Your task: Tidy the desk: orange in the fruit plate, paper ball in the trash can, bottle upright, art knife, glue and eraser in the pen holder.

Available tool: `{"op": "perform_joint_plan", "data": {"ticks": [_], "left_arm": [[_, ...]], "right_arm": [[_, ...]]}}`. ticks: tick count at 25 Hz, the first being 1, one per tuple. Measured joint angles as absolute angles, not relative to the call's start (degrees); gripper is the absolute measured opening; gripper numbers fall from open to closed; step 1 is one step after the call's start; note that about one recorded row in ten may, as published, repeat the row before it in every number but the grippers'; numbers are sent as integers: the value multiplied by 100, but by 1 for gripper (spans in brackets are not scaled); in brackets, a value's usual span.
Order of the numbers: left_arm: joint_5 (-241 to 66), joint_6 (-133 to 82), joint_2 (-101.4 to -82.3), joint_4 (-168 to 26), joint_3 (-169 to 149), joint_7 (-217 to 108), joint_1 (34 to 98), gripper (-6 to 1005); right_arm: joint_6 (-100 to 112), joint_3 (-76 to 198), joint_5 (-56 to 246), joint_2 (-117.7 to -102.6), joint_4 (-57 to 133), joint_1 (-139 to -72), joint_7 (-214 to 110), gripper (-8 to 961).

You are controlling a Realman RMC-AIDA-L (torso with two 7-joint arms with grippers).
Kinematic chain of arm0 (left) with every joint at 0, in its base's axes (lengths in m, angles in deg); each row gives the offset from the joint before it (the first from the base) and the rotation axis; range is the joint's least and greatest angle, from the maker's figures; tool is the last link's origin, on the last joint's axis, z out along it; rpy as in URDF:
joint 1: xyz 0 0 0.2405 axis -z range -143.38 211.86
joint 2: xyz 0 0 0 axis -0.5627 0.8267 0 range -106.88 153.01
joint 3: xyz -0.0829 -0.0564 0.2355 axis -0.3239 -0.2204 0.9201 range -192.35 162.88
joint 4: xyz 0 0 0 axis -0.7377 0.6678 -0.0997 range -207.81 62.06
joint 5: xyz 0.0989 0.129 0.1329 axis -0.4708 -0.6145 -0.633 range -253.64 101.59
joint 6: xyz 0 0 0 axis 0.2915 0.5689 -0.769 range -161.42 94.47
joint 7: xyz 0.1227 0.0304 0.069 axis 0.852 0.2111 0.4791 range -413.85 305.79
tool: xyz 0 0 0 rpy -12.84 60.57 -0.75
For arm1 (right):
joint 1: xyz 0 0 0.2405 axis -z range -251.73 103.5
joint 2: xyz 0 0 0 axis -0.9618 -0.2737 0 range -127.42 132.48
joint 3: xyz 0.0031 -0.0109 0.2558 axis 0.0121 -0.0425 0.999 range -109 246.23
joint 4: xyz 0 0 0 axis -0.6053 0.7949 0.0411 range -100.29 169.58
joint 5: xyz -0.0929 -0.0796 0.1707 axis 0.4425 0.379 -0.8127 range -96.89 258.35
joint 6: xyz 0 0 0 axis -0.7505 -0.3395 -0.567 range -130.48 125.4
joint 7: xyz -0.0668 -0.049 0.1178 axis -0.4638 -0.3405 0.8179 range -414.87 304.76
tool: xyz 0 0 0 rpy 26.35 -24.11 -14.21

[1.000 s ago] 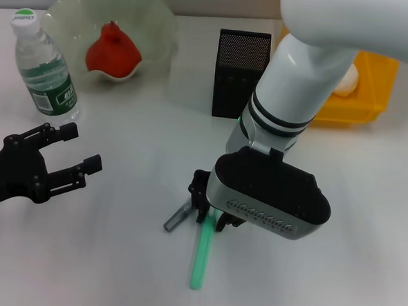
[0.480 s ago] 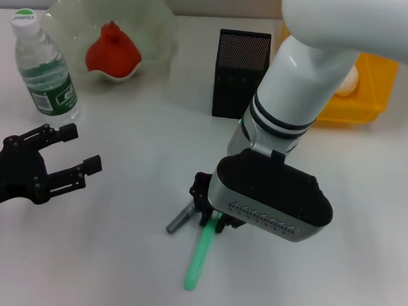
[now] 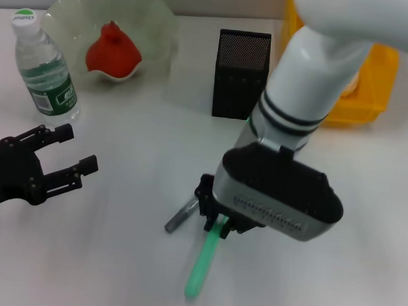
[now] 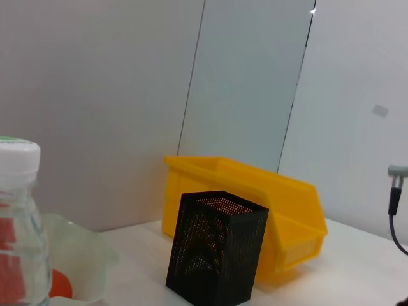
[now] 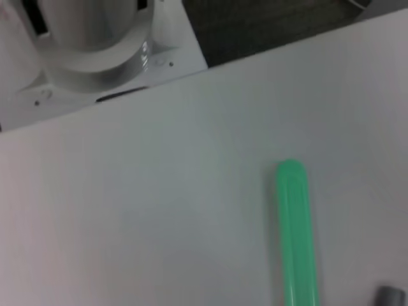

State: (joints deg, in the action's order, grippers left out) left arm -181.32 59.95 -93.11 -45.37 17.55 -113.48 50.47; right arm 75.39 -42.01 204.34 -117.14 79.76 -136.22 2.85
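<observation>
The green art knife [image 3: 204, 260] has swung slightly, clamped in the right gripper [image 3: 217, 220], its long axis trailing toward the robot, pen holder [image 3: 241, 73] beyond.

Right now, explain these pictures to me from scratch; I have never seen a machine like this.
This is a two-armed robot, and each arm ends in a pincer. The wide picture is taken from its head, looking down at a white table. The other two come from cameras on its wrists.

On the table an orange lies in a pale-green fruit plate. A bottle stands upright beside the plate. Farther right are a black mesh pen holder and a yellow trash can.

The left pincer is open and holds nothing. The right pincer sits at one end of a green stick, beside a grey pen-like thing.
</observation>
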Motion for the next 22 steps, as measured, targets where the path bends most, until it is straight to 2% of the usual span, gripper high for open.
{"op": "perform_joint_plan", "data": {"ticks": [10, 22], "left_arm": [[-18129, 6182, -9248, -4495, 1702, -11377, 5063, 800], [-18114, 6704, -9128, -4518, 1512, -11367, 5081, 800]], "right_arm": [[8332, -2779, 20731, -11711, 8767, -13112, 1044, 176], [8147, -1734, 20216, -11698, 8847, -12307, 1638, 176]]}}
